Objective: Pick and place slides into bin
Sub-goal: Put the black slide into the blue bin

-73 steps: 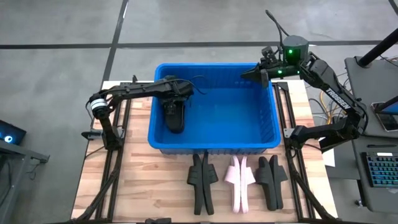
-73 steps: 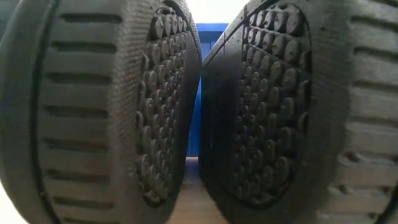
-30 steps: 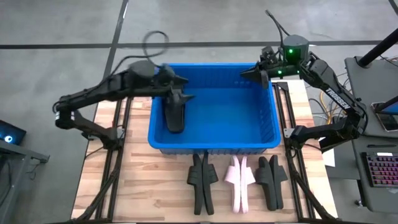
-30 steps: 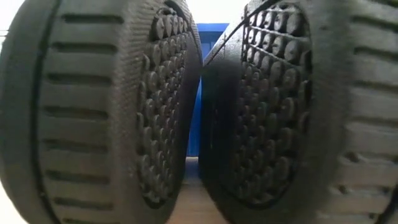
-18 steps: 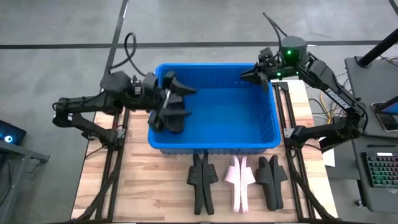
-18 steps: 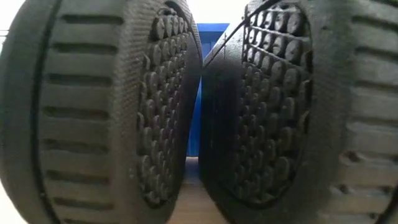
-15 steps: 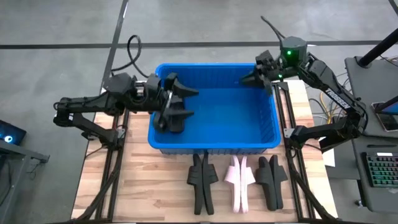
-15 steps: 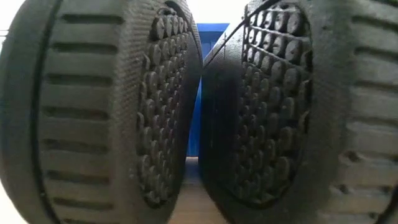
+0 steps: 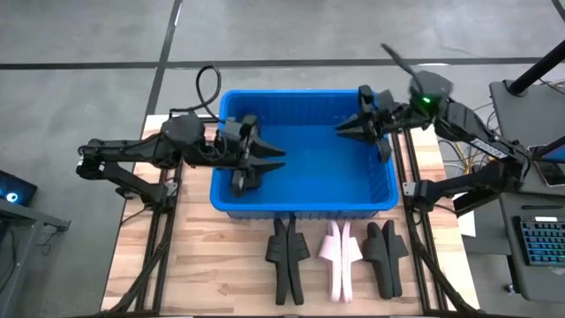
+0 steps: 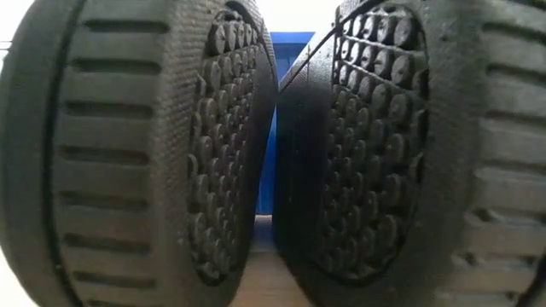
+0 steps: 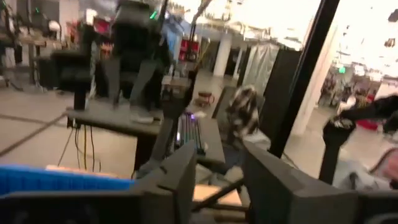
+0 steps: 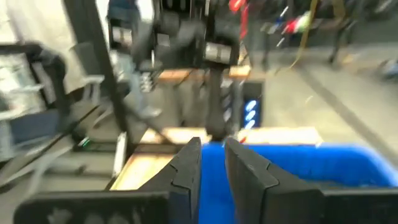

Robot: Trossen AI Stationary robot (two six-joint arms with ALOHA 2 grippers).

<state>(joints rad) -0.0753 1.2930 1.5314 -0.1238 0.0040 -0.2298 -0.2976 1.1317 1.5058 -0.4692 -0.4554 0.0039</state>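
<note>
One black slide [image 9: 240, 181] lies in the bin [image 9: 305, 208] beneath my spread left fingers [image 9: 265, 157]; the table's slides [image 9: 335, 256] wait; my right fingers [image 9: 349, 126], barely parted, hold nothing.

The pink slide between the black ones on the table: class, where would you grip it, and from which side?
Grip the pink slide across its broad strap, coming straight down with the pincer. It stands on its side edge, strap facing outward, with black slides close on both sides, so there is little room to come in sideways.

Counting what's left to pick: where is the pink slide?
In the high view, the pink slide lies on the table before the bin, between black slides.
</note>
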